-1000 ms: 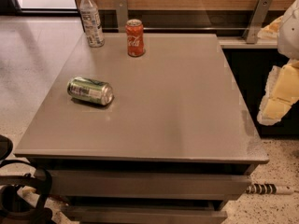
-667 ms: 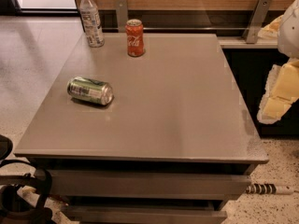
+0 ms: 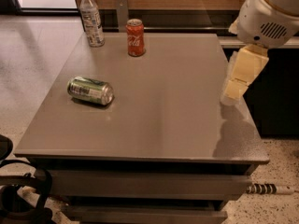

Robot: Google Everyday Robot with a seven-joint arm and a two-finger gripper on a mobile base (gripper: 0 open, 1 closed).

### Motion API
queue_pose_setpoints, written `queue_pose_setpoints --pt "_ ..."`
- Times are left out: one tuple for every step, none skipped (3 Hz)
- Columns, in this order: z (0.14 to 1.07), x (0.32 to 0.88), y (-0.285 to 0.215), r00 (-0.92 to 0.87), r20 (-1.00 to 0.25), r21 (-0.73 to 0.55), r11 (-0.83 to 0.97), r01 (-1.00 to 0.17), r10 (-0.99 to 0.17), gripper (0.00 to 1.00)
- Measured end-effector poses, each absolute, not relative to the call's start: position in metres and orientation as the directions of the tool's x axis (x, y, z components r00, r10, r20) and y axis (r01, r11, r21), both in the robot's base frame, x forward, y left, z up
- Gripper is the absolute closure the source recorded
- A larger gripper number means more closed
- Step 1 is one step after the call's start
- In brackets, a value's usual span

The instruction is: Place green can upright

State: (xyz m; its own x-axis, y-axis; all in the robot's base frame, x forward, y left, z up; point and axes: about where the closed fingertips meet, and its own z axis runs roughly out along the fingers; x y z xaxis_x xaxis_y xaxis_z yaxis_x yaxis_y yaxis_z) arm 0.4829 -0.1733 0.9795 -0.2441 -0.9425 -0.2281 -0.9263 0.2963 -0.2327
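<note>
The green can (image 3: 90,90) lies on its side on the left part of the tabletop (image 3: 173,111), about midway between the near and far edges, with one silver end turned toward the near right. My jaws hang over the tabletop's right edge, below the white housing of my arm (image 3: 267,14), well apart from the can. From this angle I cannot tell whether they are open or closed, though they carry nothing that I can see.

I judge that the task is at its very start, in the reach toward the can, with no grasp made. The next move calls for a long sweep left across the bare middle of the tabletop, then a descent with my jaws set across the can's round body, since it may roll if nudged. After that comes a lift and a quarter turn to stand it on one end. The red can (image 3: 135,37) and the water bottle (image 3: 92,18) stand upright at the far side, clear of that path.
</note>
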Motion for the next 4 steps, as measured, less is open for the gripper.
queue_pose_setpoints --pt "0.984 0.512 -0.112 -0.316 -0.270 -0.174 0.368 -0.913 -0.910 0.00" --pt "0.994 0.528 -0.071 -0.337 -0.301 -0.153 0.394 -0.906 -0.892 0.00" --pt "0.987 0.546 -0.007 -0.329 -0.277 -0.125 0.373 -0.919 -0.903 0.00" --pt "0.988 0.550 -0.001 -0.322 -0.291 -0.133 0.371 -0.919 -0.901 0.00"
